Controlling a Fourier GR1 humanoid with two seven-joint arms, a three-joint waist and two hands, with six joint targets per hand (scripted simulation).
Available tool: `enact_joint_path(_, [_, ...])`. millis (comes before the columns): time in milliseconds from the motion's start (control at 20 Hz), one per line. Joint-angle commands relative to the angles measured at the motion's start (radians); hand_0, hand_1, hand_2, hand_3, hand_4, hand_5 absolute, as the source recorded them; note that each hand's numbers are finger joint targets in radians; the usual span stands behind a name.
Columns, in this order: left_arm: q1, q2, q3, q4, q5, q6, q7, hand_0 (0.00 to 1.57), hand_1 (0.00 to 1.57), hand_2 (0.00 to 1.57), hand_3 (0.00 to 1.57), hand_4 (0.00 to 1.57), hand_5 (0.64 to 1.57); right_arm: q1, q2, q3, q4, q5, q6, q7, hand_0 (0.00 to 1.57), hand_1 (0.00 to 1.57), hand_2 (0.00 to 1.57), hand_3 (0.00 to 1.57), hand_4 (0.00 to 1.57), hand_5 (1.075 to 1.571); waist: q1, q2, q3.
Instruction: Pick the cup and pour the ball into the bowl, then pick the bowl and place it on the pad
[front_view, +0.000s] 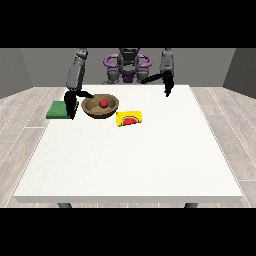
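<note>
Front view: the ball (103, 103) is already sitting in the bowl (100, 106), and the yellow cup (129, 118) lies tipped on the table (130, 160) just beside it, so pouring looks done. The hand at the view's left (71, 105) hangs between the bowl and the green pad (60, 109); can't tell how its fingers lie. The hand at the view's right (168, 90) hovers well apart, holding nothing. Next up, I'd guess: grab the bowl's rim and shift it onto the pad.
</note>
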Motion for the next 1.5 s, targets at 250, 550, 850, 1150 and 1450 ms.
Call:
enact_joint_path(250, [-0.046, 0.004, -0.032, -0.094, -0.017, -0.025, 0.086, 0.0, 0.0, 0.0, 0.0, 0.0, 1.558, -0.023, 0.027, -0.03, 0.088, -0.028, -0.007, -0.013, 0.0, 0.0, 0.0, 0.0, 0.21, 1.527, 0.079, 0.049, 0.0148])
enact_joint_path(550, [0.02, 0.022, -0.018, -0.07, 0.007, -0.058, 0.019, 0.0, 0.0, 0.0, 0.0, 0.0, 1.563, -0.091, 0.032, -0.041, 0.081, -0.053, -0.049, 0.064, 0.0, 0.0, 0.0, 0.0, 0.36, 1.545, 0.07, 0.019, 0.0136])
enact_joint_path(850, [0.071, 0.056, 0.042, 0.009, 0.035, -0.072, -0.002, 0.0, 0.0, 0.0, 0.0, 0.0, 1.564, -0.075, 0.17, 0.036, 0.059, -0.022, -0.137, 0.115, 0.0, 0.0, 0.0, 0.0, 0.37, 1.547, -0.004, -0.09, 0.0132])
enact_joint_path(1150, [0.055, 0.022, -0.024, -0.099, 0.022, -0.092, 0.044, 0.0, 0.0, 0.0, 0.0, 0.0, 1.568, -0.005, 0.07, 0.058, 0.164, 0.069, -0.245, 0.133, 1.57, 1.57, 1.57, 1.57, 1.04, 1.553, 0.101, -0.02, 0.0132])
enact_joint_path(1450, [0.1, 0.021, 0.005, -0.054, 0.057, -0.11, 0.032, 0.0, 0.0, 0.0, 0.0, 0.0, 1.57, -0.092, 0.064, 0.091, 0.149, 0.099, -0.357, 0.298, 1.57, 1.57, 1.57, 1.57, 1.02, 1.554, 0.076, -0.119, 0.0127])
